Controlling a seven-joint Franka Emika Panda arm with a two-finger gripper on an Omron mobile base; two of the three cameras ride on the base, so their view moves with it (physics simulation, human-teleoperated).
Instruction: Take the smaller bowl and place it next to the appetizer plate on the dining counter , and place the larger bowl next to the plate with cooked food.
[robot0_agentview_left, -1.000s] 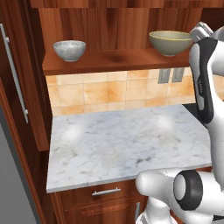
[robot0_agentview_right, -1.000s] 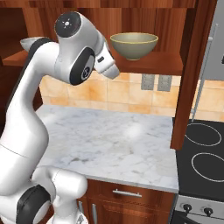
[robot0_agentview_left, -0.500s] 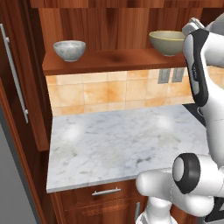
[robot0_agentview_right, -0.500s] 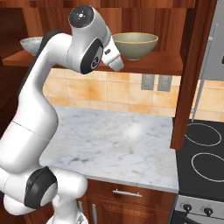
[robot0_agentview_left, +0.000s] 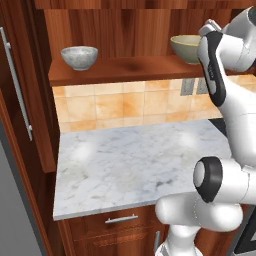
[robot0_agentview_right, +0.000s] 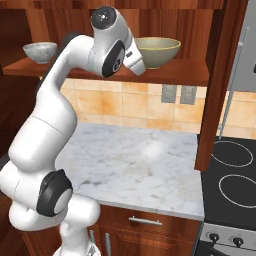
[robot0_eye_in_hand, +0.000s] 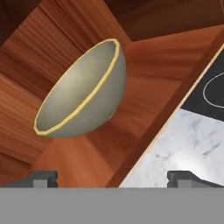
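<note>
Spreading below and well apart from the claw, a marble worktop is seen backed by orange tiles, with two grey outlets set in the tiling. A black stovetop with white ring markings lies level with the worktop, off to the claw's side, past a wooden upright. A wooden shelf is fixed above the tiles, at roughly the claw's own height.

The white arm is raised from the base and bent toward that shelf, its wrist placed close in front of the larger bowl. That bowl, olive-beige with a thin yellow rim, stands upright on the shelf just ahead of the claw; in the hand view it appears rolled by the camera's tilt, directly beyond the fingertips. No contact between bowl and fingers is seen, and nothing lies between them. The claw is spread wide, its two dark tips set far apart at the bottom of the hand view.

The smaller bowl, mottled grey-white, stands upright at the far end of the same shelf, well apart from the claw.
</note>
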